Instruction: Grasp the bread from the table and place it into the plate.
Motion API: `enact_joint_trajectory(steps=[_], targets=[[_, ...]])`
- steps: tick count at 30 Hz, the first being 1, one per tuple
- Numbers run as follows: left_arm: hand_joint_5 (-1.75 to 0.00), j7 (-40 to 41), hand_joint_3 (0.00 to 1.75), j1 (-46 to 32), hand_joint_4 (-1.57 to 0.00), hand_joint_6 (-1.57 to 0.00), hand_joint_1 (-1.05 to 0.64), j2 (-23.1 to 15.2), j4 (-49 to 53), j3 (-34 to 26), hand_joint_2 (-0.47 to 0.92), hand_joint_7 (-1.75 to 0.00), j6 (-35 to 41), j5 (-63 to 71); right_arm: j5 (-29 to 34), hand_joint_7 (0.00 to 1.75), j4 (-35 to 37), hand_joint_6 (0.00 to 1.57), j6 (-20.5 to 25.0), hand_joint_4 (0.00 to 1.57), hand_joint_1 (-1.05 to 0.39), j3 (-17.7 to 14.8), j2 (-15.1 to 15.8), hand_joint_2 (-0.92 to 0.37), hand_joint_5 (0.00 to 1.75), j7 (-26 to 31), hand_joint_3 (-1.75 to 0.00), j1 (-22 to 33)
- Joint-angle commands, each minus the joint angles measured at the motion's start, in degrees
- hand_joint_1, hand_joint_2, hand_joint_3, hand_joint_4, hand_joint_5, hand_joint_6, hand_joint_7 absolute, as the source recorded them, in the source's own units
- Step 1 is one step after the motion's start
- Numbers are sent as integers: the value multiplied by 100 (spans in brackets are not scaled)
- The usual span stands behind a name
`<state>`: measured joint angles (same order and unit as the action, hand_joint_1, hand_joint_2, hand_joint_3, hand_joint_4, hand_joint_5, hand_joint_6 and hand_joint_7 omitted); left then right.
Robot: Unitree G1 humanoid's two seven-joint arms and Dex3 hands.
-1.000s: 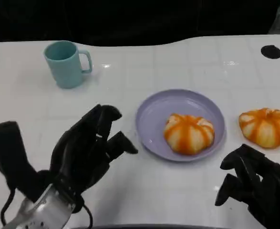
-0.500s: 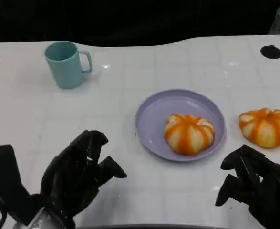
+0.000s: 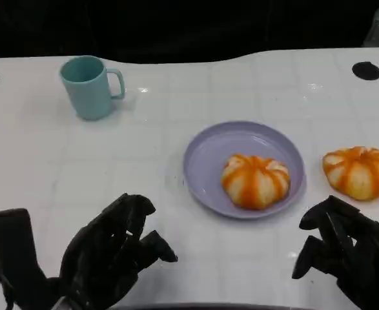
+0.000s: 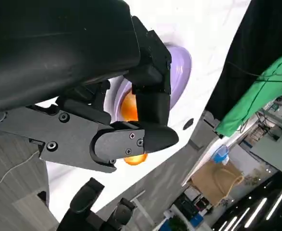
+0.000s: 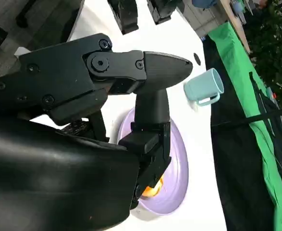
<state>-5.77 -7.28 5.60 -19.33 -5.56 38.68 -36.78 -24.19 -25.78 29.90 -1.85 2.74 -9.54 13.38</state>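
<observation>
In the head view, one bread (image 3: 255,181) sits in the lilac plate (image 3: 208,155) at centre, another bread (image 3: 358,171) lies on the table at right, and both the left hand (image 3: 115,248) and right hand (image 3: 341,248) hang empty, fingers apart. The left wrist view shows the plate (image 4: 179,72) upper centre. The right wrist view shows a teal mug (image 5: 204,86) upper right; no writing is legible anywhere.

Lab: green backdrop (image 5: 256,86), white table (image 3: 176,103)

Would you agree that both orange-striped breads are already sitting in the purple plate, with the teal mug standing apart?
Not quite: the head view shows one bread in the purple plate, the other bread on the table beside it. The teal mug does stand apart.
</observation>
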Motion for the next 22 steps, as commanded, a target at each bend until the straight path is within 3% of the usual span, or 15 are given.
enact_joint_trajectory(steps=[1, 22], targets=[[-175, -79, 44, -45, -76, -51, -53, -122, -19, 26, 92, -175, -60, 18, -46, 160, -74, 48, 3, 61, -43, -82, 68, -92, 175, -2, -39, -15], [-175, -214, 49, 68, -79, -56, -53, -197, 221, 116, 92, -175, -317, 120, -41, 160, -13, 49, -46, 62, -43, -108, 101, -92, 175, -74, -39, -25]])
